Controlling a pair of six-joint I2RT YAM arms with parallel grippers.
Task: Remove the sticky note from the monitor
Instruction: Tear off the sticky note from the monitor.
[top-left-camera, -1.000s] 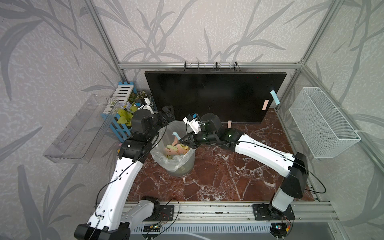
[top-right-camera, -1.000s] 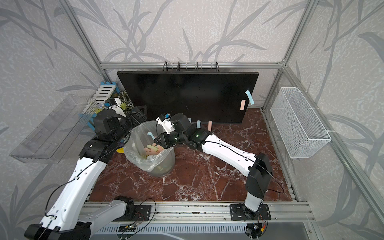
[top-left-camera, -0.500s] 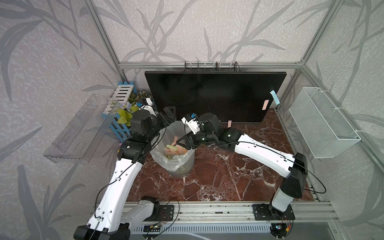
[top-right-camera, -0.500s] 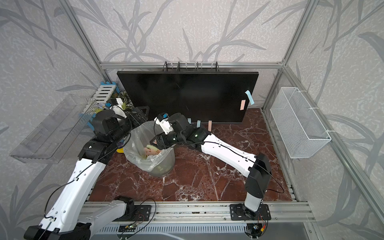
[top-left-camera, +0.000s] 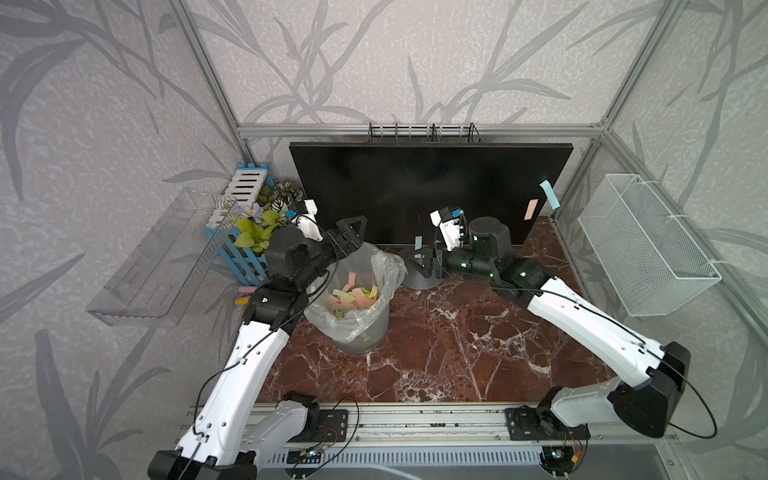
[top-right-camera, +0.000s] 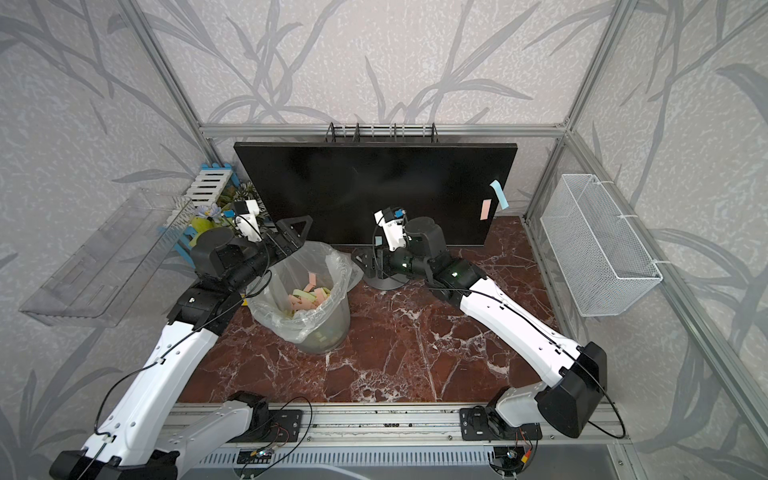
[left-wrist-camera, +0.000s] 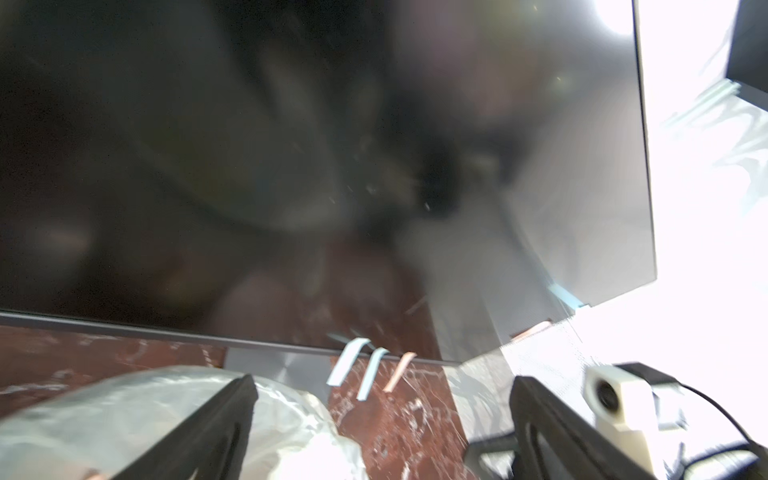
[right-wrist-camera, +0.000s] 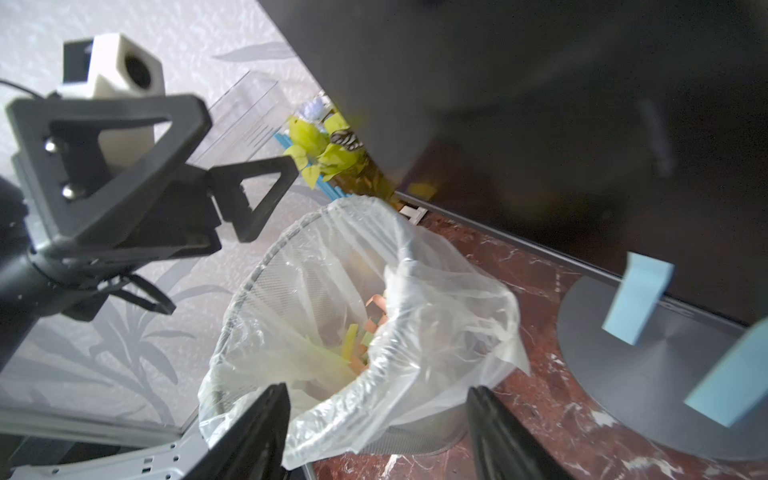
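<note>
**Both top views.** A wide black monitor (top-left-camera: 415, 187) stands at the back of a marble table (top-left-camera: 440, 349), with paper notes stuck to it. A pink note (top-left-camera: 531, 209) sits low on the right of the screen. A blue note (top-left-camera: 549, 194) curls off the right edge just beside it. A small blue note (top-left-camera: 418, 242) hangs from the lower edge above the round grey foot (top-left-camera: 419, 284).

In front is a bin (top-left-camera: 365, 336) lined with clear plastic, holding a heap of pink, yellow and green slips. By my reckoning much of the clearing is done, but several notes are left.

The left gripper (top-left-camera: 347, 237) hovers over the bin's far rim, spread wide and empty. The right gripper (top-left-camera: 422, 264) hangs well above the foot, near the bin. Its jaws are hard to read from up here, and its arm hides part of the monitor's lower edge.

**Left wrist view.** The left gripper (left-wrist-camera: 382, 415) shows two dark fingers far apart with nothing between them. Beyond them, three strips hang from the monitor's lower edge: two blue strips (left-wrist-camera: 348, 360) and a pinkish strip (left-wrist-camera: 399, 371). The screen is a blur of reflections, and one side is washed out by white glare.

**Right wrist view.** The right gripper (right-wrist-camera: 378, 419) has its jaws parted and holds nothing, pointing at the bin's open mouth. One blue slip (right-wrist-camera: 636, 303) on the monitor's lower edge shows whole. A second blue slip (right-wrist-camera: 735, 382) is cut off by the frame.
</note>
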